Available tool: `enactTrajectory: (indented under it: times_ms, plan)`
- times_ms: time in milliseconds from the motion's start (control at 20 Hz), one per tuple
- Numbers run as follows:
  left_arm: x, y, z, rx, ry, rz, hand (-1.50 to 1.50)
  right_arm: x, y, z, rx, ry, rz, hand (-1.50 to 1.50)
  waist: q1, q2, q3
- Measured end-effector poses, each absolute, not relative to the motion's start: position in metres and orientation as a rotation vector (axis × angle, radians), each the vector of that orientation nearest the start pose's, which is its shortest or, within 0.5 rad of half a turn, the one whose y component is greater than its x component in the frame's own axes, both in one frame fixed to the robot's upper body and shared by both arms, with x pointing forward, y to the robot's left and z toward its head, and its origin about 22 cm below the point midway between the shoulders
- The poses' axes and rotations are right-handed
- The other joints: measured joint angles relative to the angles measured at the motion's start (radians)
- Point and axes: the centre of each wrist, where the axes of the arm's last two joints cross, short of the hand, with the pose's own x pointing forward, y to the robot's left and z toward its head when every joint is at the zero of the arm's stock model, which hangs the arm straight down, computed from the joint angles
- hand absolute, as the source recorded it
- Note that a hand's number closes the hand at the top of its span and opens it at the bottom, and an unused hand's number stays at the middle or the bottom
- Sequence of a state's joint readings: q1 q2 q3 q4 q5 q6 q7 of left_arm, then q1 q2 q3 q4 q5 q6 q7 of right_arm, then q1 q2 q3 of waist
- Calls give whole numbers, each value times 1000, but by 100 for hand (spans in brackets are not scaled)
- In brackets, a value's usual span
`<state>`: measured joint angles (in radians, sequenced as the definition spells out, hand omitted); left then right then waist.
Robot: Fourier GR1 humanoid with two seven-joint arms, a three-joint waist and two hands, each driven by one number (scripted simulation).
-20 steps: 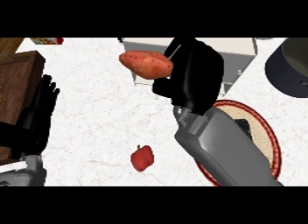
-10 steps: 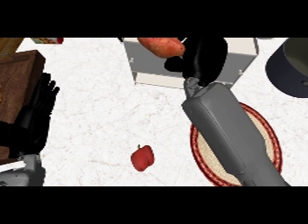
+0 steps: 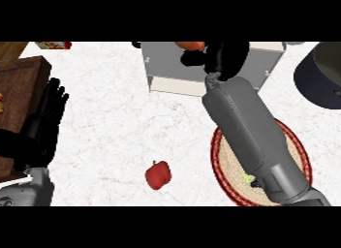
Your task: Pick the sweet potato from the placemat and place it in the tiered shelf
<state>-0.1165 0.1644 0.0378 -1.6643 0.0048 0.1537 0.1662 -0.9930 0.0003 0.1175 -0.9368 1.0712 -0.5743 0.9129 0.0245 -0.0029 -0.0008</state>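
— Head view: where's the orange sweet potato (image 3: 193, 45)?
— At the far edge, over the white tiered shelf (image 3: 166, 68), with the right hand (image 3: 224, 57) fingers curled round it.
— The round red-rimmed woven placemat (image 3: 296, 145)?
— Nearer, under the right forearm.
— Left hand (image 3: 41, 127)?
— Fingers straight and relaxed at the left, beside a wooden board (image 3: 16, 82). A red pepper (image 3: 158, 175) lies on the white table (image 3: 116, 126).

Open white counter lies left of the grey tiered shelf (image 3: 202, 68); a small red pepper (image 3: 158, 175) sits below it.
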Motion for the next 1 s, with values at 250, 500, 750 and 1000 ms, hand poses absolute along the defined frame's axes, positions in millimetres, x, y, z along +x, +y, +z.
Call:
enactTrajectory:
  times_ms: [250,500,750,1000]
  plan:
    - [261,259,61,225,-1617,25,0,419,-73,152,-1044,-1459,72,-150,5,-8,-5]
    - [262,265,57,224,-1614,27,0,428,-79,152,-972,-1488,40,-150,3,-12,-7]
    - [264,267,56,227,-1613,27,0,432,-82,149,-928,-1538,22,-150,-3,-6,-5]
    - [263,262,56,238,-1609,28,0,431,-86,159,-882,-1592,-74,-150,-12,1,-1]
